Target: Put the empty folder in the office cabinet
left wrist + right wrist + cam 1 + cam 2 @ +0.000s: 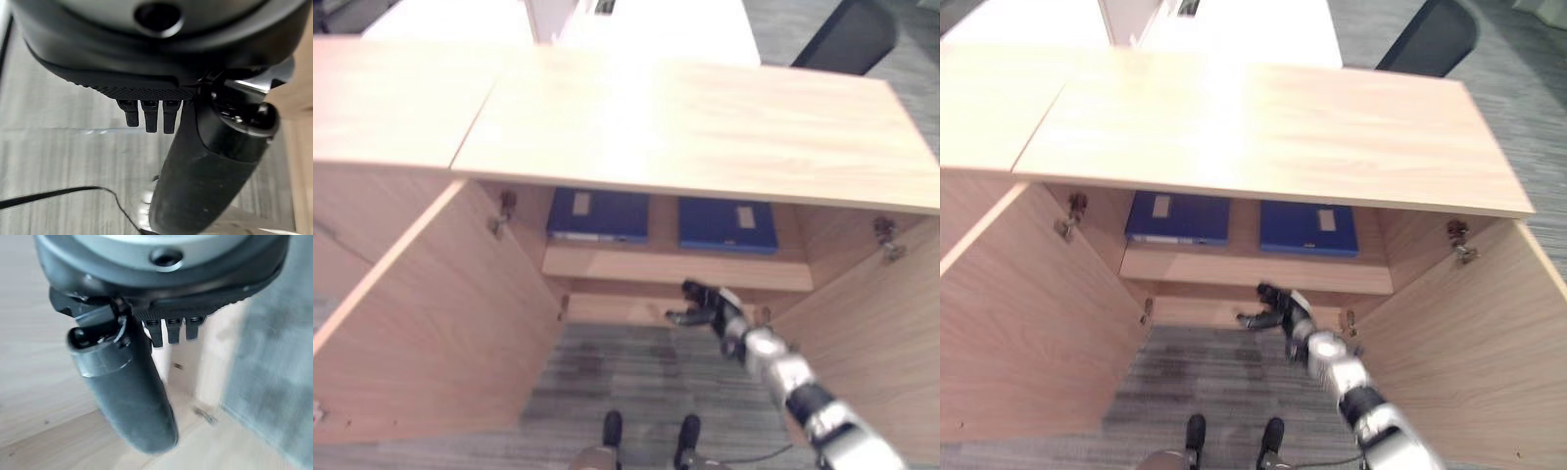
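With both folders already lying on the shelf, the job looks close to finished.

Two blue folders sit side by side on the cabinet's (705,127) upper shelf (675,266), one at left (598,214) and one at right (727,224); which of them is the empty one I cannot tell. The right hand (713,305) hangs just below the shelf's front edge, between the two open doors, fingers loosely spread and holding nothing. The left hand (146,98) hangs over the grey floor (626,377), its fingers relaxed and empty too. As I judge it, the next move calls for drawing the right arm clear and swinging the left door (431,313) and right door (881,333) closed.
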